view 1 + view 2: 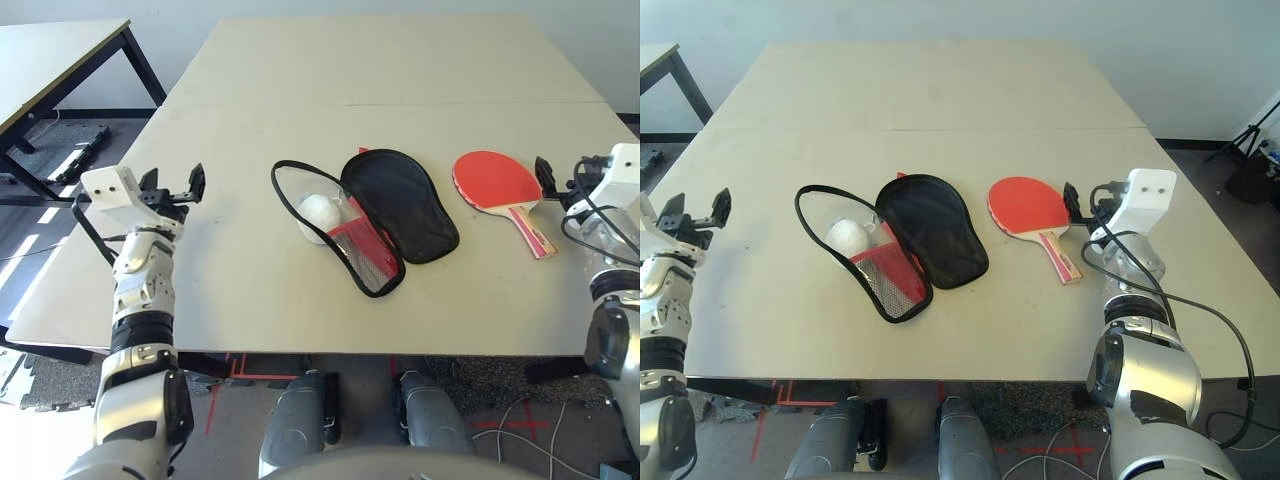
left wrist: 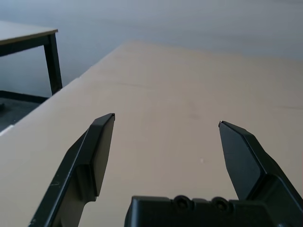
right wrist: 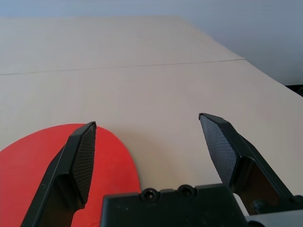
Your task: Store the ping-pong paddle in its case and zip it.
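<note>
Head view: the case (image 1: 385, 215) lies unzipped at the centre of the table (image 1: 400, 80), its black lid folded out to the right, a white fluffy pouch (image 1: 320, 213) inside. The paddle (image 1: 500, 185) lies flat right of centre, just beside the case, handle toward the lower right. The left gripper (image 1: 172, 182) hovers at the left edge, released; the right gripper (image 1: 1072, 200) at the paddle's right.

Left wrist view: fingers (image 2: 94, 156) spread over bare tabletop.

Right wrist view: fingers (image 3: 222, 146) spread, empty, red paddle face at lower left.

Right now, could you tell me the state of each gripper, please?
Left gripper: open, empty.
Right gripper: open, empty, beside the paddle.
</note>
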You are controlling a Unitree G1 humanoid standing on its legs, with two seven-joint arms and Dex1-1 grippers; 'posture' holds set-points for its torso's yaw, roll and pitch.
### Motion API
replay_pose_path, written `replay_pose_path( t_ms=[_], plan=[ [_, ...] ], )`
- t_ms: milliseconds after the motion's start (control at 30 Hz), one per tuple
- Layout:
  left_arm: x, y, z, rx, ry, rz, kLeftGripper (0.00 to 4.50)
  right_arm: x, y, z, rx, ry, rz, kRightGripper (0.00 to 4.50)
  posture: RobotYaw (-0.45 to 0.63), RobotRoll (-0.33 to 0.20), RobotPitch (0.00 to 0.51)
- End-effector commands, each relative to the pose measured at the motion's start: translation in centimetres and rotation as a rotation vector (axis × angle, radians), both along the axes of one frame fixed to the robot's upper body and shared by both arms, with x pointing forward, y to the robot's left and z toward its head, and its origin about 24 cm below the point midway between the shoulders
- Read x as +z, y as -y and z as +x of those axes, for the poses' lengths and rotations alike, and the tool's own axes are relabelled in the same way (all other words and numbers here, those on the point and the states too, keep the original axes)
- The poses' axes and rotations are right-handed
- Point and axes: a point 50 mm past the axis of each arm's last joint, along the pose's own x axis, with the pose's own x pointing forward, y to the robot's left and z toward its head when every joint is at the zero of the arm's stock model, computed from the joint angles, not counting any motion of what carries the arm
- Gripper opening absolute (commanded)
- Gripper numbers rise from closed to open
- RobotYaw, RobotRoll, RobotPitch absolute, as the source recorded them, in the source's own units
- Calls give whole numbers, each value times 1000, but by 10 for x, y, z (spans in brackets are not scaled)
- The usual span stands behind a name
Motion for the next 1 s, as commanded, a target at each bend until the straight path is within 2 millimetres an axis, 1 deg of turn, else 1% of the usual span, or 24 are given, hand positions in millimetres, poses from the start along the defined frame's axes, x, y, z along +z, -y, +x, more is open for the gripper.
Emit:
replay_pose_path(
  t_ms=[33,100,167,233,267,333,467,533,600,700,833,900,1000],
  plan=[
    [36,25,8,-160,34,97,4500,-2,1,-1,0,-2,9,4473,-64,0,112],
    [47,46,8,-307,21,161,4500,-1,0,-1,13,-6,0,4473,-65,0,114],
    [54,62,5,-415,6,192,4500,-1,0,-1,16,-16,-8,4473,-64,0,114],
    [62,88,-1,-597,-28,256,4500,0,1,0,16,-35,-27,4473,-71,0,113],
    [63,100,-5,-686,-52,282,4500,1,0,1,21,-49,-37,4473,-74,0,114],
    [62,117,-12,-802,-100,315,4500,4,-1,3,33,-70,-66,4473,-84,0,117],
    [58,136,-21,-930,-159,339,4500,7,-4,4,49,-87,-114,4473,-94,0,122],
    [54,143,-23,-986,-179,294,4500,10,-7,5,57,-112,-134,4473,-99,0,122],
    [51,145,-24,-1009,-200,297,4500,13,-13,5,100,-176,-125,4473,-107,0,123],
    [50,147,-22,-1016,-205,296,4500,19,-25,-5,197,-256,-183,4473,-112,0,123],
    [48,150,-21,-1027,-208,302,4500,30,-30,-20,217,-472,-182,4473,-122,0,123],
    [45,152,-22,-1038,-215,308,4500,37,-31,-27,202,-614,-155,4473,-134,0,121],
    [40,156,-22,-1055,-226,323,4500,48,-33,-32,159,-739,-91,4473,-142,0,118]
  ],
)
